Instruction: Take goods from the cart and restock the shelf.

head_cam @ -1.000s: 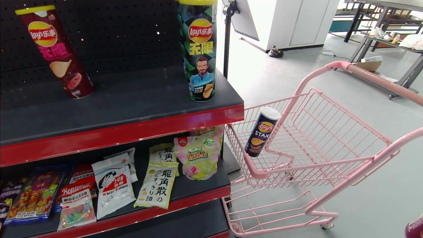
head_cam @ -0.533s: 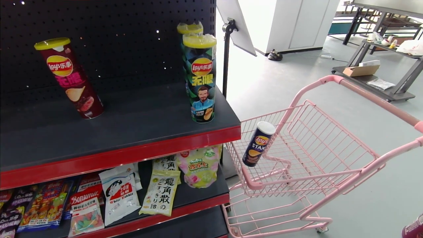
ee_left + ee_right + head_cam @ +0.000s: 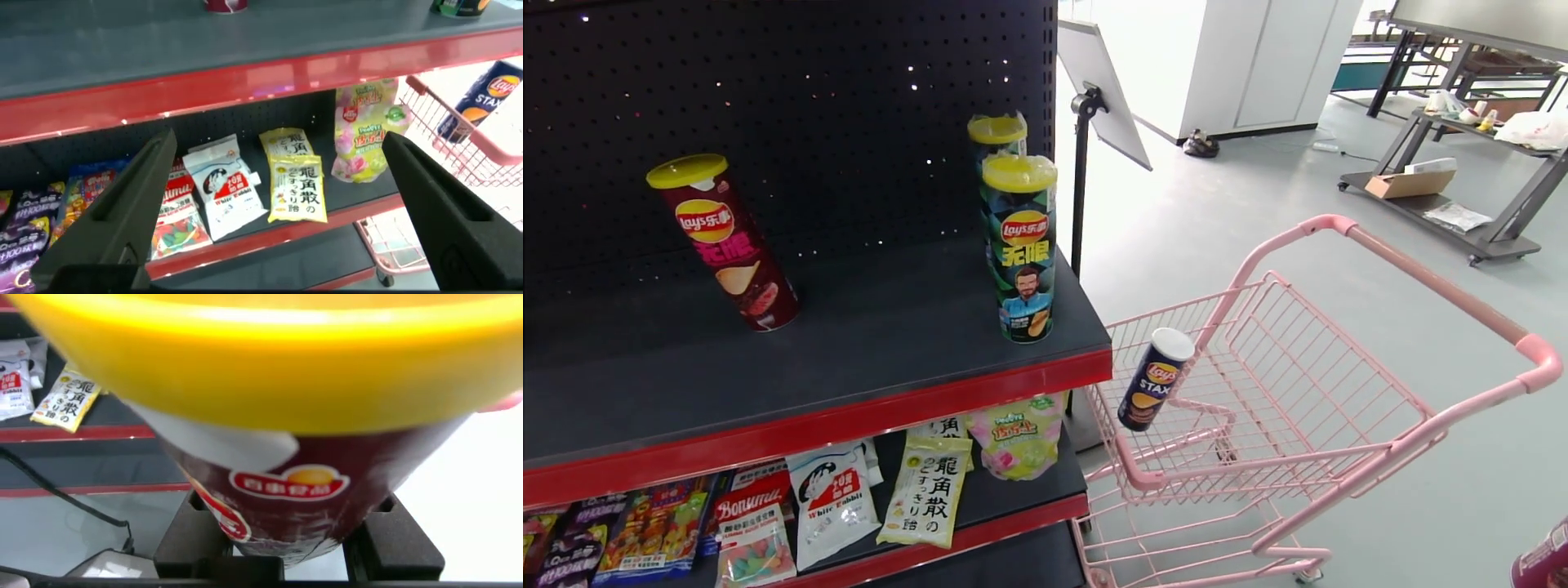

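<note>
- Grey floor (image 3: 1258,204) lies under one pink cart (image 3: 1421,276), which is parked just beside the right end of a black pegboard shelf (image 3: 849,412) with red edges.
- One right gripper (image 3: 292,543) is clamped on the held can (image 3: 294,482), maroon with a yellow lid. A dark finger (image 3: 192,539) presses each side of its body. In the head view this can peeks in at the lower right corner, apart from the cart.
- One left gripper (image 3: 278,139) hangs with its two fingers spread wide and nothing between them, facing the shelf's lower tier.
- One blue can (image 3: 1156,380) with a white lid leans tilted in the cart's corner nearest the shelf.
- Three yellow-lidded cans stand on the upper tier. One maroon shelf can (image 3: 727,245) is toward the left. The front green can (image 3: 1021,253) and the rear green can (image 3: 996,131) are at the right end, one directly behind the other.
- Snack bags lie on the lower tier: two white bags (image 3: 833,502), one partly behind the other, one yellow bag (image 3: 927,498) with a second yellow one partly under it, and two green-and-pink bags (image 3: 1017,437) at the right end, one behind the other. Those farther left overlap too much to count.
- Behind are one white cabinet (image 3: 1258,65), one board (image 3: 1098,90) on a stand and one metal rack (image 3: 1486,229) carrying one cardboard box (image 3: 1401,184).
</note>
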Tool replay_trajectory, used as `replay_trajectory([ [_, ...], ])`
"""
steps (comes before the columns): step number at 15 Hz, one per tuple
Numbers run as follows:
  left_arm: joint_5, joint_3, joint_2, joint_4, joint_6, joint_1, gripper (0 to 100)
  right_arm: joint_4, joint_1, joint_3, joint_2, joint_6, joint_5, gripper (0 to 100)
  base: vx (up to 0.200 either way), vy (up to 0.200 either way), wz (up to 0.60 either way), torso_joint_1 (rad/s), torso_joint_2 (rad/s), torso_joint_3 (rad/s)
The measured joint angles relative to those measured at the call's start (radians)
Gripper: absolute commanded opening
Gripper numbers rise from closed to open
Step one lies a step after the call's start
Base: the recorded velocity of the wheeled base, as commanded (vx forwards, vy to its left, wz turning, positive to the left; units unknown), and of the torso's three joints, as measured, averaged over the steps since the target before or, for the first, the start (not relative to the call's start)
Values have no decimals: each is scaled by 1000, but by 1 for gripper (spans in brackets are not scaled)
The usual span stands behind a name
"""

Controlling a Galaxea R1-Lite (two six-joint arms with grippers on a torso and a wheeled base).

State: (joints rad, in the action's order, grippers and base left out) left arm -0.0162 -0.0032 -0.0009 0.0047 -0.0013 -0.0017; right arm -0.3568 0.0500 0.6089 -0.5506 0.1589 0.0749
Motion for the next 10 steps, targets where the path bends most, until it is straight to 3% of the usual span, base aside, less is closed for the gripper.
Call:
replay_trajectory([
  [7,0,0,0,0,0,0,100,43,-3,-7,-24,0,-3,0,0,0,600,20,-27,-20],
  [10,0,0,0,-1,0,0,100,44,-4,-25,-16,1,-3,0,0,0,0,0,0,0],
])
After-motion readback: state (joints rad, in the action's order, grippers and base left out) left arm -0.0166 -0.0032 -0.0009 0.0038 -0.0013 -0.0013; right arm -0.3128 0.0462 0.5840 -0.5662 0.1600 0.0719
